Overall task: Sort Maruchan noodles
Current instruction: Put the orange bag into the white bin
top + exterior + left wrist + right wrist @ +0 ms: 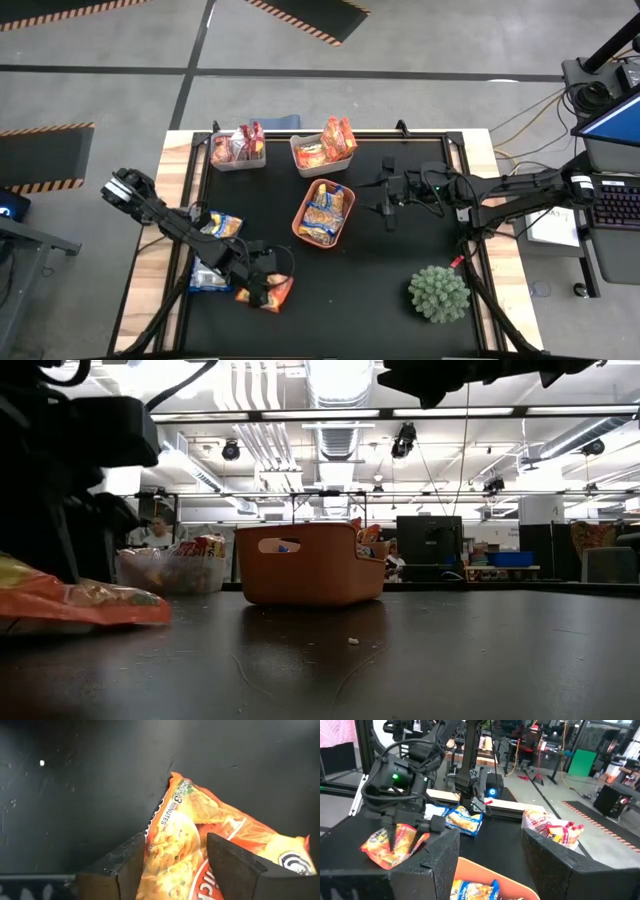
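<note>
Looking down from the high view, three containers sit on the black surface (400, 320): an orange tray (300, 222) holding blue-and-yellow and orange packets, a clear bin (238, 160) at the far left edge with red-orange packets standing in it, and a second clear bin (312, 160) beside it with orange packets. The left gripper (268, 288) is down over an orange packet (278, 292) at the near left; a blue packet (222, 224) and a pale packet (207, 277) lie loose close by, partly under the arm. The right gripper (388, 197) hangs just right of the tray, fingers parted and empty. A spiky green plant ball (438, 292) sits near right.

The low view hides the tray's contents behind its wall and cuts the orange packet off at the left edge.

The left wrist view shows the fingers (234, 865) straddling the orange packet, spread wide, not clamped.

The right wrist view shows a blue-and-yellow packet (472, 891) in the tray.
</note>
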Controlling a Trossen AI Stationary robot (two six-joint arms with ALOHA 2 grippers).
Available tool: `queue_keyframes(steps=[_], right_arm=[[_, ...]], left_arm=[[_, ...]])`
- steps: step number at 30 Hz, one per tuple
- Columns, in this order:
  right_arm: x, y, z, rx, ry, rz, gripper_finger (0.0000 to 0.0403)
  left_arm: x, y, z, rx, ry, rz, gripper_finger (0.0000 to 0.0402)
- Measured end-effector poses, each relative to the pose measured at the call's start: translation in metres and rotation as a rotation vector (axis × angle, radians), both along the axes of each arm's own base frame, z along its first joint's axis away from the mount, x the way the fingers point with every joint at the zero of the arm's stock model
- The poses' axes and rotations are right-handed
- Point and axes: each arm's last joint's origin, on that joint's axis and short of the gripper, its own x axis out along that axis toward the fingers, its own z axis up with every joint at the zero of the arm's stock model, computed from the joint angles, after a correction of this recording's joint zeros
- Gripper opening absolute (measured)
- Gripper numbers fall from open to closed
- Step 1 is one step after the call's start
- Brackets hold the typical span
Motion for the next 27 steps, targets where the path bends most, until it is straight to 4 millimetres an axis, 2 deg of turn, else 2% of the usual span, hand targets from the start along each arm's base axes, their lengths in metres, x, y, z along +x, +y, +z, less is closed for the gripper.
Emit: queue_keyframes(steps=[5, 15, 22, 27], right_arm=[[0.0, 0.0, 0.0, 0.006, 0.0, 0.0, 0.0203], [0.0, 0.0, 0.0, 0.015, 0.001, -0.003, 0.0203], [0.0, 0.0, 0.0, 0.027, 0.0, -0.005, 0.0203], [0.006, 0.0, -0.002, 0.049, -0.019, -0.007, 0.0203]], left_arm=[[-0.002, 0.002, -0.003, 0.0, 0.008, 0.008, 0.0149], [-0.001, 0.003, -0.001, 0.099, -0.034, 0.003, 0.0013], [-0.001, 0.006, 0.001, 0.193, -0.079, 0.029, 0.0002], [0.002, 0.005, 0.012, 0.273, -0.146, 0.021, 0.0]])
